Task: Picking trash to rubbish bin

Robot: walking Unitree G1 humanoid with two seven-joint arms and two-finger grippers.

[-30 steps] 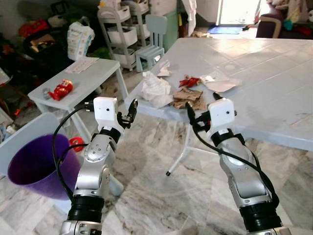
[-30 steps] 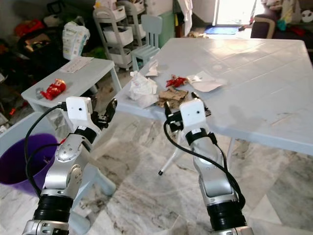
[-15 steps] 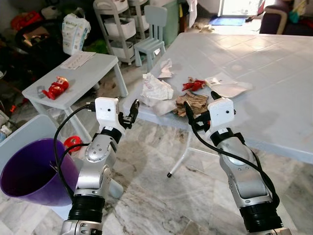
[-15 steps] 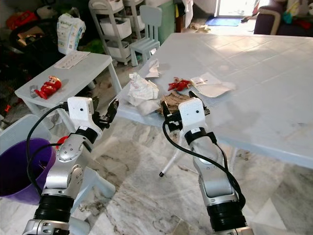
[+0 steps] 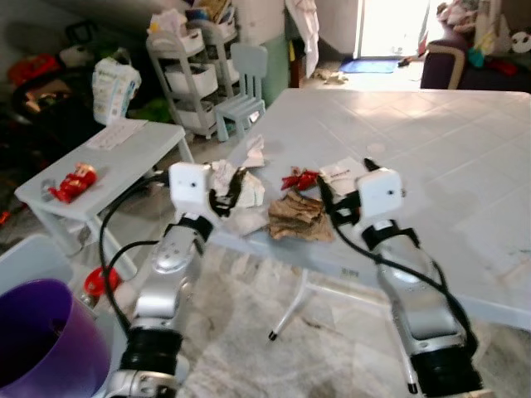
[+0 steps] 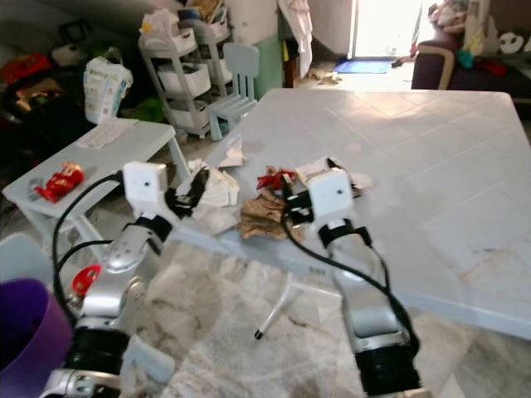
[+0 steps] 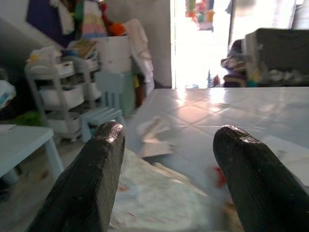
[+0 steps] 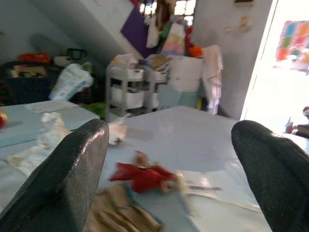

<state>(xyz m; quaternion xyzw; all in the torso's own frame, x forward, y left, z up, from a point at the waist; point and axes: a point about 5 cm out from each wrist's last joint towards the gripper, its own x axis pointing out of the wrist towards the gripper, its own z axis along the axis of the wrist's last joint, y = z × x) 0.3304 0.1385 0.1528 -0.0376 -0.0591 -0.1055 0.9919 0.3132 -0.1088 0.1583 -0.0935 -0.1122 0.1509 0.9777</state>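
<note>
at the far left, low and near, stands a purple bin (image 5: 46, 348) on a small pale chair, well apart from the trash. beyond it a small pale side table (image 5: 108, 162) carries a red packet (image 5: 73, 181) and a sheet of paper (image 5: 116, 133). under that table a red object (image 5: 98, 280) lies on the floor. behind are a white bag (image 5: 114, 81), a shelf cart (image 5: 192, 70) and another small pale chair (image 5: 241, 83).

the left gripper (image 5: 236, 189) is raised at the near left corner of the big table (image 5: 448, 157), its black fingers spread apart and holding nothing, just before a crumpled white wrapper (image 5: 241, 186). the left wrist view looks between those two fingers (image 7: 96, 174) across the wrapper (image 7: 159, 188) to a smaller white scrap (image 7: 154, 133) lying farther along the tabletop, with the chair (image 7: 106, 104) and cart (image 7: 58, 89) beyond.

right of the wrapper lies a flat brown wrapper (image 5: 297, 217) at the table's near edge, and just beyond it a red wrapper (image 5: 299, 178) and a white paper (image 5: 340, 172). the table's folding leg (image 5: 290, 311) stands on the floor below the edge.

the right gripper (image 5: 332, 199) hovers over the near edge beside the brown wrapper, its fingers partly hidden behind the white wrist housing in the eye views. the right wrist view shows its two fingers (image 8: 63, 179) wide apart and empty, with the red wrapper (image 8: 142, 176), the brown wrapper (image 8: 120, 212) and the white paper (image 8: 203, 181) lying between them on the table, and the crumpled wrapper (image 8: 43, 142) off to one side.

at the far right a dark sofa (image 5: 473, 62) sits by a bright doorway (image 5: 390, 29).
</note>
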